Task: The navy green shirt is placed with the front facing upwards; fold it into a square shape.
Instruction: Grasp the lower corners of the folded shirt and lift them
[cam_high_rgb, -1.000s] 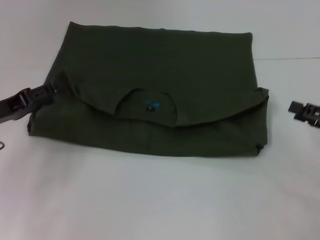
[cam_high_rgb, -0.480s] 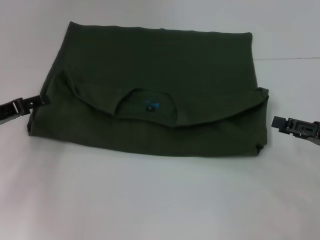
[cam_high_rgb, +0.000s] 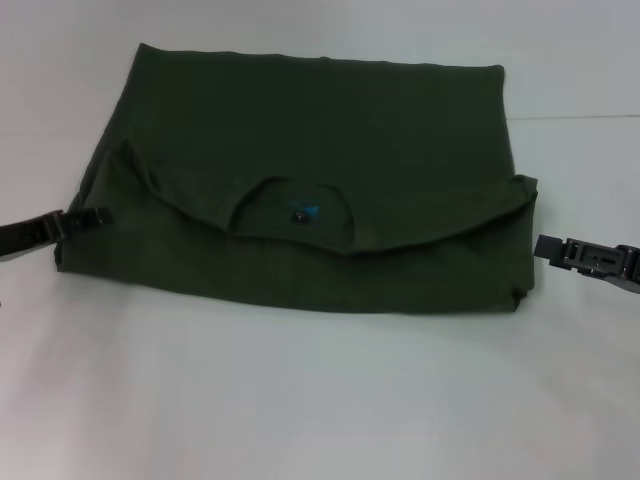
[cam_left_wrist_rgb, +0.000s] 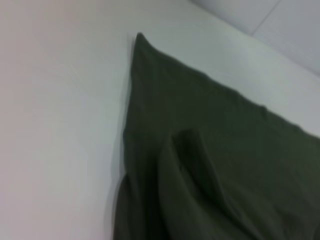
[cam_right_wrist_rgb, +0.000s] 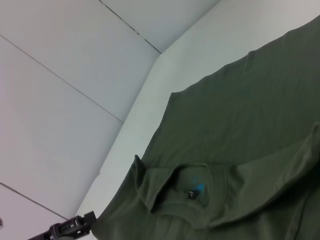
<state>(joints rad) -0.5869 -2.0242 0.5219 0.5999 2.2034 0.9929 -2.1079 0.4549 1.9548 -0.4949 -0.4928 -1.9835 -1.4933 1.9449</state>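
- The navy green shirt (cam_high_rgb: 310, 180): soft, matt cloth, faintly creased.
- The counter (cam_high_rgb: 320, 400): smooth, pale, matt surface.
- Left pincer (cam_high_rgb: 95, 215), right pincer (cam_high_rgb: 545, 248): dark hard plastic or metal.

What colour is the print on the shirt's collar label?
Blue on a small dark label inside the shirt's collar; it shows best in the right wrist view.

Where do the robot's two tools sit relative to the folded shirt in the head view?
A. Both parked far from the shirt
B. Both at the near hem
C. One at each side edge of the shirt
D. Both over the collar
C: the left tool is at the left edge of the navy green shirt, and the right tool sits just off its right edge.
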